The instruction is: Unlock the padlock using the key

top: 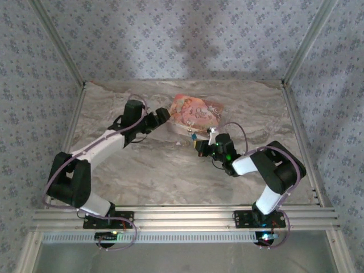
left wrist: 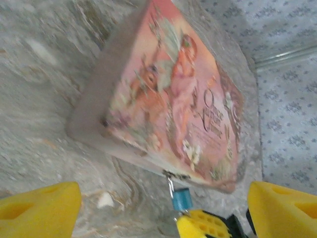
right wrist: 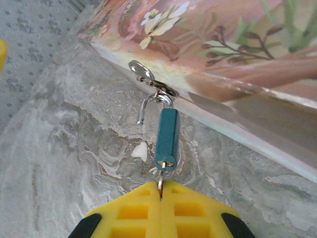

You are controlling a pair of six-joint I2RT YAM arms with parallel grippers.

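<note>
Two sets of jaws are mine. My right gripper (right wrist: 161, 192) is pinched tight on the key (right wrist: 161, 179), whose tip sits in the bottom of the padlock (right wrist: 167, 136), straight ahead of my fingertips and almost touching them. The padlock's teal body is hooked by its shackle (right wrist: 148, 101) to the clasp (right wrist: 147, 78) on the edge of the pink box (right wrist: 223, 39) just beyond; one shackle leg stands free of the body. My left gripper (top: 163, 118) is spread wide and holds nothing. Its yellow fingers (left wrist: 39, 208) frame the box's edge, and the padlock lies ahead between them. Both arms reach forward, the right low and the left higher, elbows bent, wrists angled toward each other. The table (top: 170, 176) is grey-veined marble, walled by blue-grey patterned wallpaper (top: 170, 34) with aluminium posts (top: 60, 42) at the corners.
</note>
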